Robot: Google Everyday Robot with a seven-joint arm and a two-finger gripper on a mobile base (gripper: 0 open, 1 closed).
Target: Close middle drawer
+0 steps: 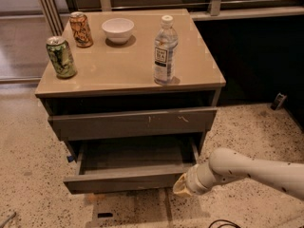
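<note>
The middle drawer [124, 180] is a wide, dark grey-brown drawer with a plain front. It stands pulled well out of the cabinet, and its empty inside [135, 156] shows. My gripper [182, 185] is at the end of a white arm that comes in from the right. It sits low, against the right end of the drawer's front.
The drawer above [133, 122], with small pale scratches, is open a little. On the cabinet top [114, 70] stand a green can [61, 57], an orange can [80, 29], a white bowl [118, 30] and a water bottle [165, 50]. The floor [247, 127] is speckled.
</note>
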